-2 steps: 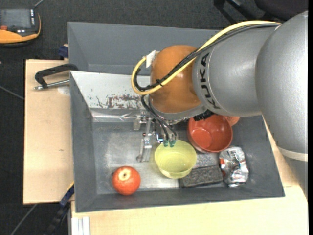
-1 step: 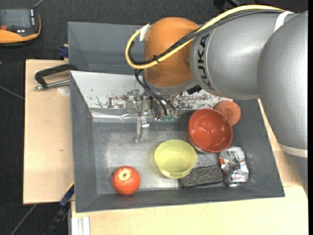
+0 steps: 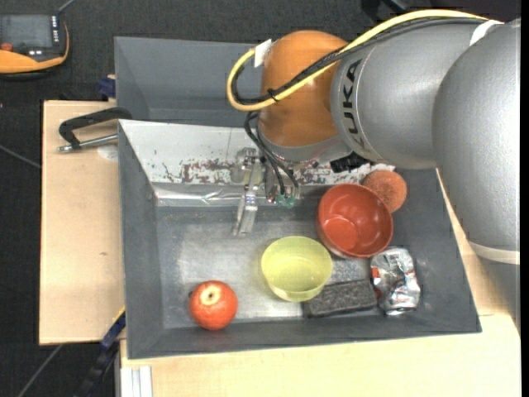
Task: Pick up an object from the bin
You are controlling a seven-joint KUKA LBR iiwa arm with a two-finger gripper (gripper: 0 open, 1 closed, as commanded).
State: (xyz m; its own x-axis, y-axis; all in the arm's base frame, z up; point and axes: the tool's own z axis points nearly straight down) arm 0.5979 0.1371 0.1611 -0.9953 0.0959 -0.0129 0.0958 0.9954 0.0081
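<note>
Bare floor [image 3: 186,251] left; red bowl [image 3: 355,222] right

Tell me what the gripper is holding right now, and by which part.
Nothing visible is held: the gripper hangs over bare floor near the back wall of the bin, apart from the yellow bowl and the red bowl.

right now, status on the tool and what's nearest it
Tool over bare floor of grey metal bin, near back wall, nothing seen in it. Nearest: yellow-green plastic bowl, red plastic bowl. Nothing between them and tool.

Black letters "UKA" on grey arm [image 3: 397,98], reading sideways.
</note>
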